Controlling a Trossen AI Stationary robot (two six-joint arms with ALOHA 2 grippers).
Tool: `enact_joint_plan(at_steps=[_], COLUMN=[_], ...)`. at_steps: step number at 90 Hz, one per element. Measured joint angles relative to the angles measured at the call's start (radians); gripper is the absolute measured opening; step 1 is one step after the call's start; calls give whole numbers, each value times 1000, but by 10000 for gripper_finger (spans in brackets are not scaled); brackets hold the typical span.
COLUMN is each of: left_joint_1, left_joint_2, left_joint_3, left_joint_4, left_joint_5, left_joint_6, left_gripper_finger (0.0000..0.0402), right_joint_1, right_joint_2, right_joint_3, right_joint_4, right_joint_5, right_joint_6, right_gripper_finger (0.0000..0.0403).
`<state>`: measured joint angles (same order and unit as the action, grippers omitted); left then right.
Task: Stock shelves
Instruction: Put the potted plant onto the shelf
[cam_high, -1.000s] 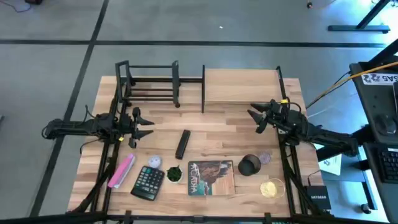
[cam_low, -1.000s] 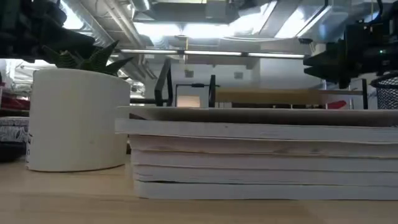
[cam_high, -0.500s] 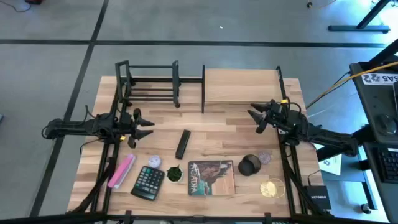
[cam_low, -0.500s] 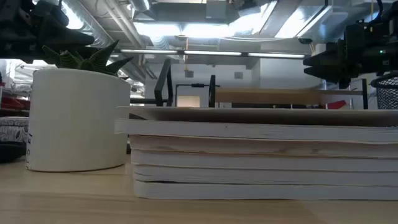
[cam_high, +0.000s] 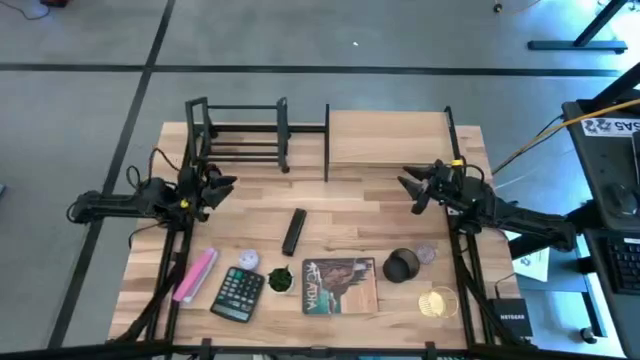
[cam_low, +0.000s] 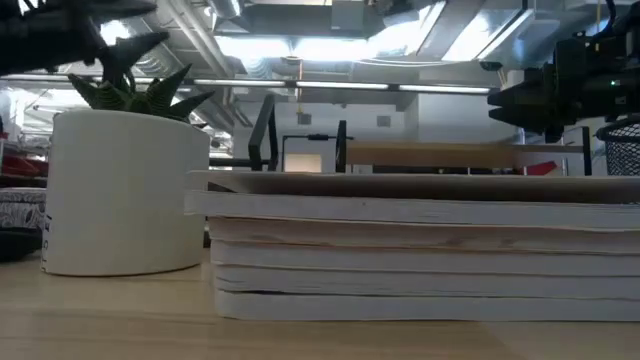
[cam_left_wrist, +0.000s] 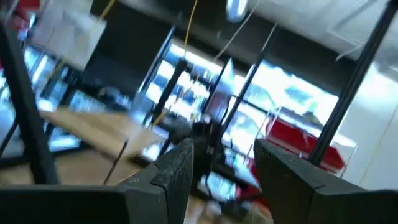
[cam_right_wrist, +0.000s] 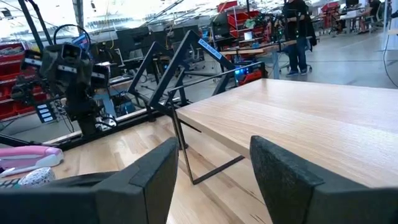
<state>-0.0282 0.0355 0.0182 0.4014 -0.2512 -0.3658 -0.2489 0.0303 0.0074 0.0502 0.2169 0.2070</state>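
Our left gripper (cam_high: 222, 184) hangs above the table's left side with its fingers apart and nothing between them, just in front of the low black rack (cam_high: 238, 133). Its arm reaches in level from the left edge, and the wrist looks tilted, since the room beyond shows slanted in its own camera. Our right gripper (cam_high: 410, 187) is also spread and empty, held over the right side of the table in front of the wooden shelf (cam_high: 388, 136); its arm runs in from the right edge, angled toward the far left. Both shelves stand along the far edge, rack on the left, wooden one on the right. Nearer us lie a black bar (cam_high: 293, 232), a pink case (cam_high: 196, 274), a calculator (cam_high: 238, 293), a small plant (cam_high: 280, 279), a book (cam_high: 340, 285) and a black cup (cam_high: 401, 265).
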Motion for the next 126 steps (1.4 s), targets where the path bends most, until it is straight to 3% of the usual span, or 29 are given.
enact_joint_plan(at_steps=[13,34,49,57,65,79,100,109,126], left_joint_1=[0,0,0,0,-2,-7,-57,-131,-272], left_joint_2=[104,374,607,710,789,864,885,884,910], left_joint_3=[73,258,425,486,515,534,536,536,536], left_joint_4=[1,-47,-251,-391,-382,-379,-393,-402,-475], left_joint_5=[-28,-19,-19,-31,-17,150,231,219,89], left_joint_6=[75,141,222,339,432,407,375,343,225], left_gripper_finger=[153,153,153,153,153,153,153,153,153], right_joint_1=[0,0,0,0,0,0,0,0,0], right_joint_2=[0,0,0,0,0,0,0,0,0], right_joint_3=[0,0,0,0,0,0,0,0,0], right_joint_4=[0,0,0,0,0,0,0,0,0], right_joint_5=[0,0,0,0,0,0,0,0,0], right_joint_6=[0,0,0,0,0,0,0,0,0], right_gripper_finger=[186,186,186,186,186,186,186,186,186])
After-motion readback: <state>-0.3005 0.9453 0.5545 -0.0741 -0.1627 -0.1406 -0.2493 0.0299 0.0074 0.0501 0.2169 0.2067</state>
